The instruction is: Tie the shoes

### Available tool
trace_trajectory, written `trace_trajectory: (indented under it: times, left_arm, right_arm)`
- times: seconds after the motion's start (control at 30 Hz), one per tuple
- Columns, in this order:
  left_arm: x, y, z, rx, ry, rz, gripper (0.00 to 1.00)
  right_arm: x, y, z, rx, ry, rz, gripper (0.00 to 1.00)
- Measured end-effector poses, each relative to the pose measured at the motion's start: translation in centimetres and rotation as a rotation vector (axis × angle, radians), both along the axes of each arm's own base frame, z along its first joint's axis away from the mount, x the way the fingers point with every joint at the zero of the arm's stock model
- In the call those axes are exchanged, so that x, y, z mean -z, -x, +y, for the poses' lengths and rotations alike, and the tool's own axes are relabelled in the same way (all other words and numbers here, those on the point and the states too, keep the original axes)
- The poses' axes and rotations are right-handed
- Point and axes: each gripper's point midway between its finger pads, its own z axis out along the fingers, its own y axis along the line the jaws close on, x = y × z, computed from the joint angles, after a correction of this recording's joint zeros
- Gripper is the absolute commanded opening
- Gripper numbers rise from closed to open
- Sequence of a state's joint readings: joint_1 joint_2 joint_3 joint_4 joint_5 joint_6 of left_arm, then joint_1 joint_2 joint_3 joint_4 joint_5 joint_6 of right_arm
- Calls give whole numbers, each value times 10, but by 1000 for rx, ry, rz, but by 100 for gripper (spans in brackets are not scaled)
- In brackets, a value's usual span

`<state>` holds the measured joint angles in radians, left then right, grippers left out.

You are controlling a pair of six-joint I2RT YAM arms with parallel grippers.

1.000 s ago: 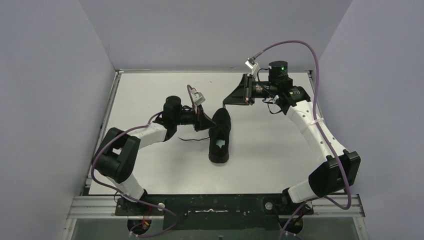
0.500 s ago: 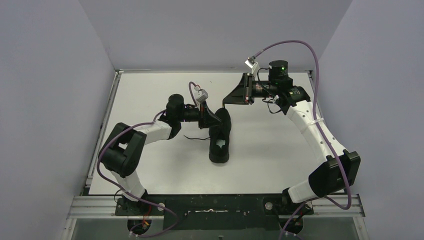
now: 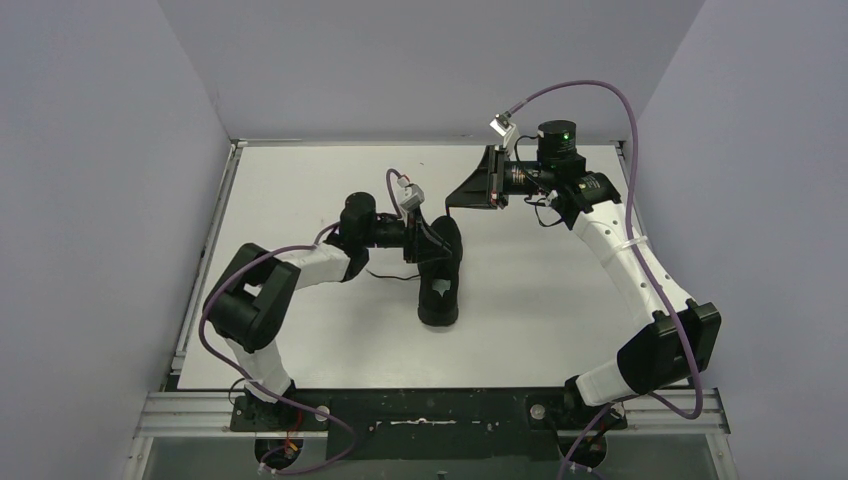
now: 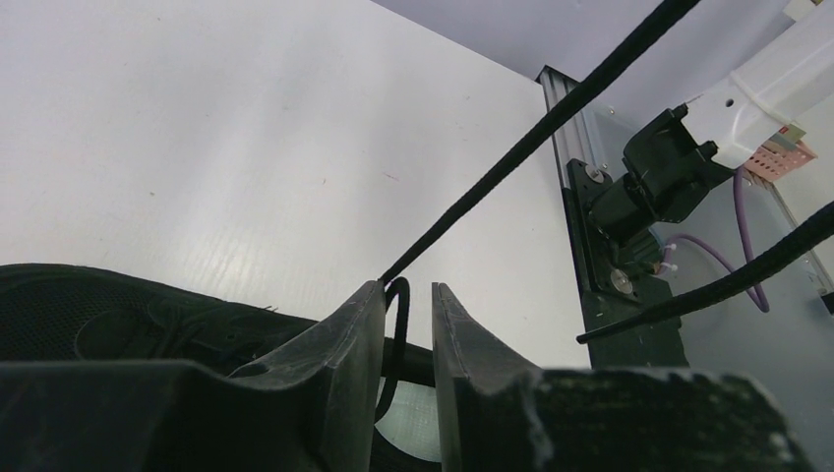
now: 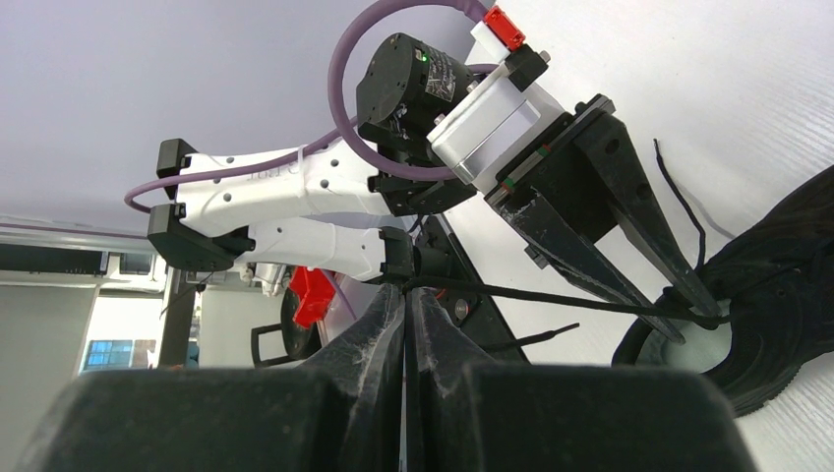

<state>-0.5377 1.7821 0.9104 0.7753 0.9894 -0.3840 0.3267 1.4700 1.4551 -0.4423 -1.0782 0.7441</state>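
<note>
Found at mid tabletop [image 3: 300, 190]: black shoe [image 3: 439, 300], heel toward the arm bases. Right tool [image 5: 405, 295] raised beyond the toe, pinched shut on a lace [image 5: 551, 300] drawn taut from the shoe. Left tool [image 4: 408, 295] at the lacing, narrowly parted, the lace bending down through the gap, unclamped. Judged mid-tightening, no knot yet formed. Next, as judged: take up the loose lace end [image 3: 385, 275] beside the shoe and cross it over the taut one.

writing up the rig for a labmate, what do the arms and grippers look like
The left arm and right arm have white shells, black joints and purple cables. The left gripper and right gripper are black with tapered fingers. A green light glows on the right wrist.
</note>
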Motion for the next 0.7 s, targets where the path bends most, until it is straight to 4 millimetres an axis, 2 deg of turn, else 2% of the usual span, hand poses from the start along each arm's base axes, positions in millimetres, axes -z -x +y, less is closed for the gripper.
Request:
trace_trajectory:
  times: [0.23,0.7]
  left_arm:
    - [1,-3,0,-17,-2,-12,29]
    - [5,-13,-8,-30,-10,-24,28]
  right_arm:
    - [0,0,0,-1,0,-1,0]
    - [0,0,0,-1,-1,1,0]
